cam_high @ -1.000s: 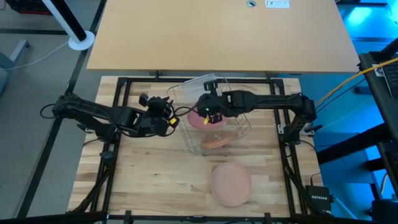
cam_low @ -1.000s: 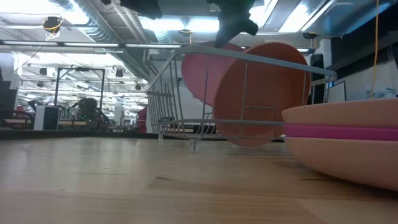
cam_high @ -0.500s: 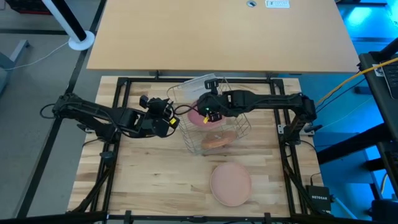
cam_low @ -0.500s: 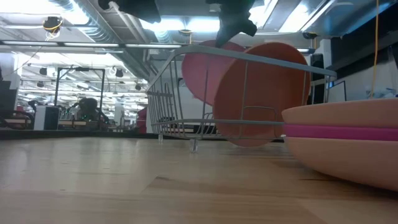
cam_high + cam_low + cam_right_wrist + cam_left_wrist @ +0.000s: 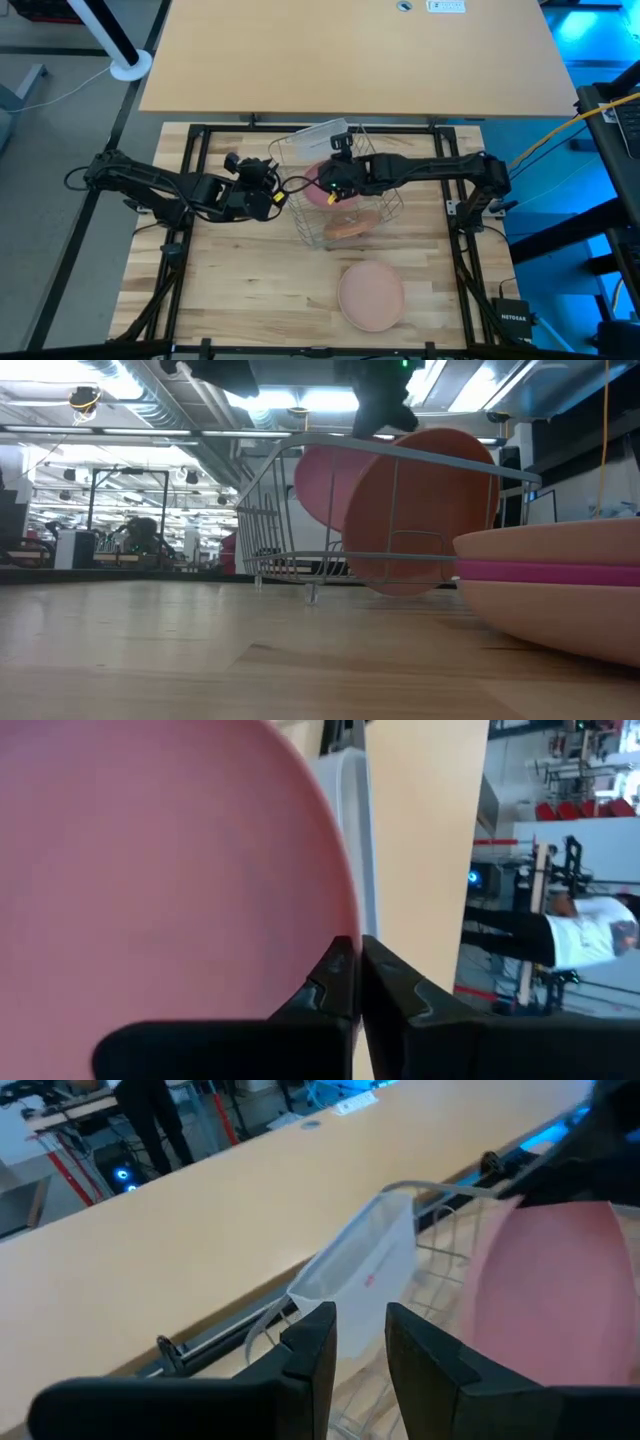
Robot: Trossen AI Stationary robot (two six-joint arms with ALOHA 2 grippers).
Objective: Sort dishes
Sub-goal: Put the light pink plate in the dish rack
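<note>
The right gripper [image 5: 331, 190] hangs over the wire rack [image 5: 384, 205] at the worktop's [image 5: 240, 270] middle, its fingers [image 5: 335, 982] pinched shut on the rim of a pink plate [image 5: 318, 192] that stands on edge inside the rack. In the right wrist view this plate [image 5: 160, 890] fills most of the picture and hides the rack, and in the high view the arm covers much of it. An orange plate [image 5: 425, 510] leans in the rack just beside the pink one [image 5: 325, 485]; from above only its edge [image 5: 345, 229] shows. Nearer the front edge lies a stack of plates [image 5: 371, 295]; the low view cuts it off at the right and shows a magenta plate [image 5: 545, 571] sandwiched between two peach ones, which cannot be told from above. The left gripper [image 5: 277, 192] waits just beside the rack's left side, fingers [image 5: 310, 1355] a little apart and holding nothing. A clear tub [image 5: 305, 140] tilts at the rack's far side; red marks on it [image 5: 370, 1275] are too blurred to read. A small black box [image 5: 513, 322] at the right corner bears white lettering, too small to read surely. A person [image 5: 560, 935] shows beyond the worktop in the right wrist view, partly cut off.
</note>
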